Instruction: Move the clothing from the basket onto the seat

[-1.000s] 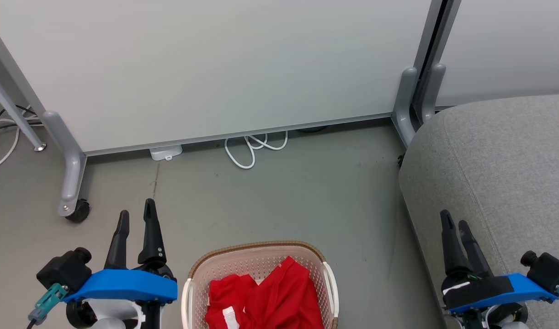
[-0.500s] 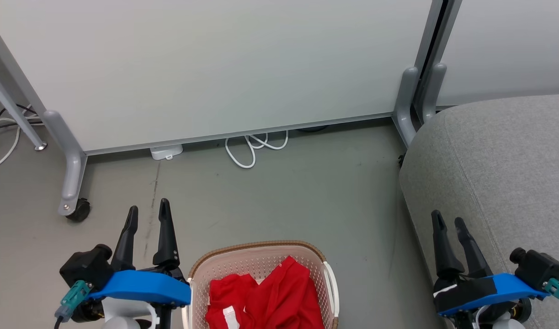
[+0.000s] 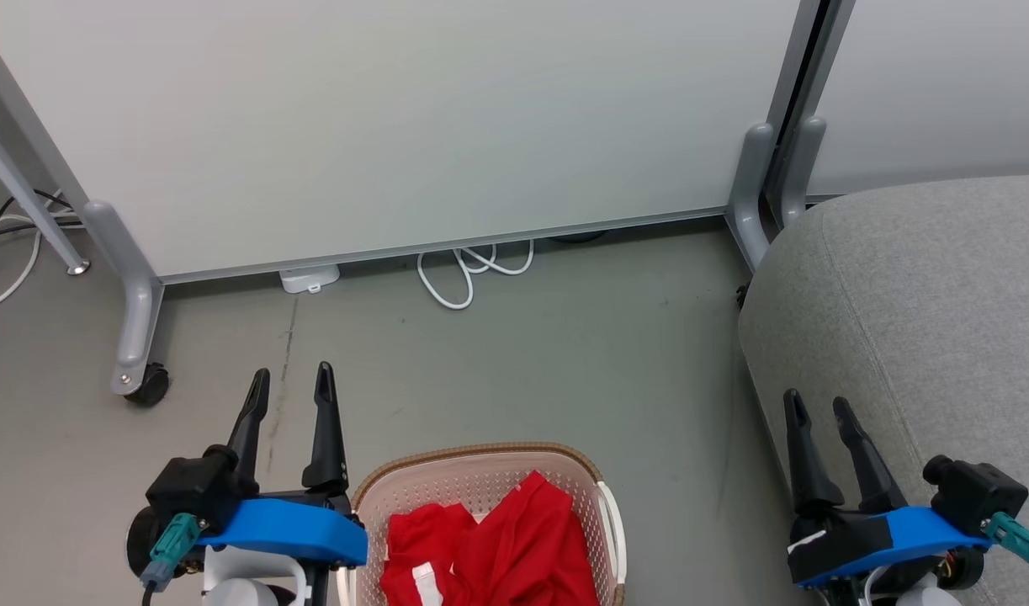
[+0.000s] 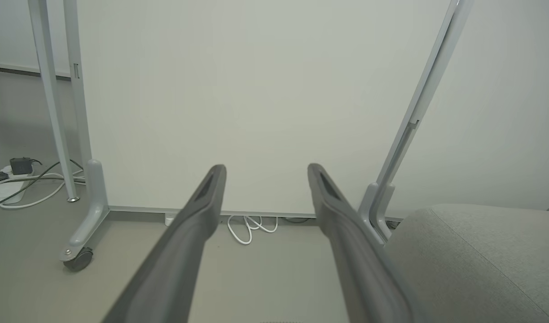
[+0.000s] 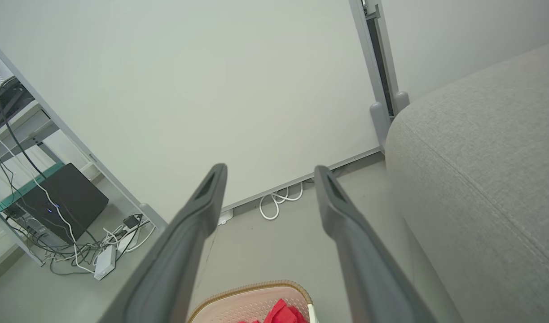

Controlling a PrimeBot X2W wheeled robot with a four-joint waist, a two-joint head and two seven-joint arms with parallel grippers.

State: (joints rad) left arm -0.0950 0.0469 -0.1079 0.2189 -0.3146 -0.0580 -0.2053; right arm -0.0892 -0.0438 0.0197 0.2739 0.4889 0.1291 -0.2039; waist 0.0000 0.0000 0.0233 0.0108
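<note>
The bright red clothing with a white panel lies bunched in the cream basket, which stands on the floor at the bottom middle of the head view. From the right wrist, the basket and a red tip of clothing peek in at the bottom edge. The grey seat fills the right side. My left gripper hovers open just left of the basket, holding nothing. At the seat's front edge my right gripper is open and empty too.
A white wheeled partition stands behind, with a grey leg and caster at left and legs by the seat. A white cable loop lies on the floor under it. Cables and a black box sit far left.
My left gripper has shifted right, closer to the basket. My right gripper has shifted slightly left and has turned a little. The camera drifted slightly.
</note>
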